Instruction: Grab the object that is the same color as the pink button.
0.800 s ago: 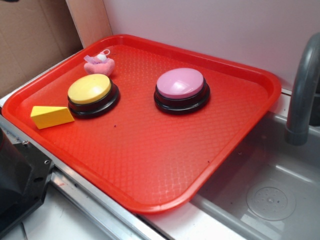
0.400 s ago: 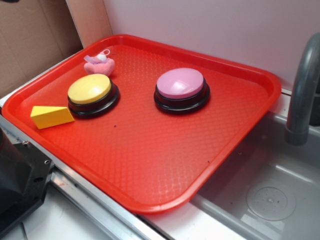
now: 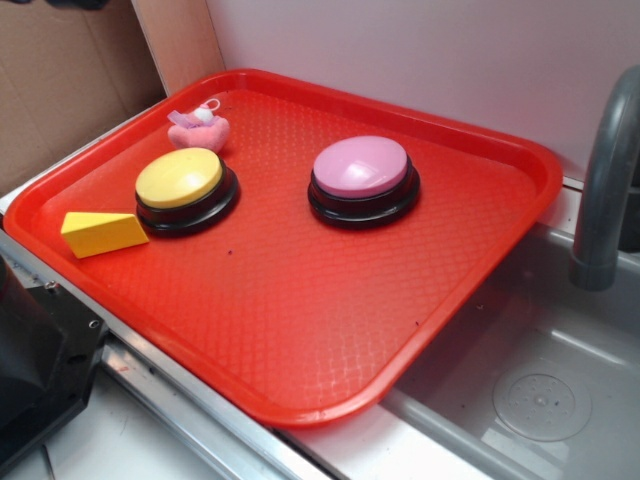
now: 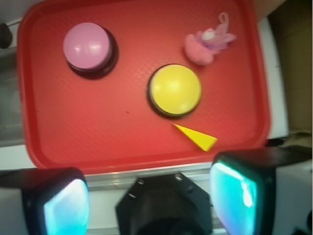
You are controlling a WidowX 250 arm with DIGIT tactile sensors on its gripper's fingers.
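Note:
The small pink plush toy (image 3: 198, 128) lies at the tray's far left corner, just behind the yellow button; it also shows in the wrist view (image 4: 205, 43). The pink button (image 3: 361, 167) stands mid-tray on its black base and shows in the wrist view (image 4: 88, 46). My gripper (image 4: 150, 200) is open and empty, its two pads wide apart. It hangs high above the tray's near edge, far from the toy. In the exterior view only a dark sliver of the arm (image 3: 70, 3) shows at the top left edge.
A yellow button (image 3: 180, 178) and a yellow wedge block (image 3: 100, 233) sit on the red tray (image 3: 300, 300) at left. The black robot base (image 3: 30, 370) is at the front left. A grey faucet (image 3: 605, 170) and sink (image 3: 540, 400) are at right, with cardboard (image 3: 60, 90) behind left.
A dark sliver of the arm shows a little more at the top left edge of the exterior view. Nothing on the tray has moved.

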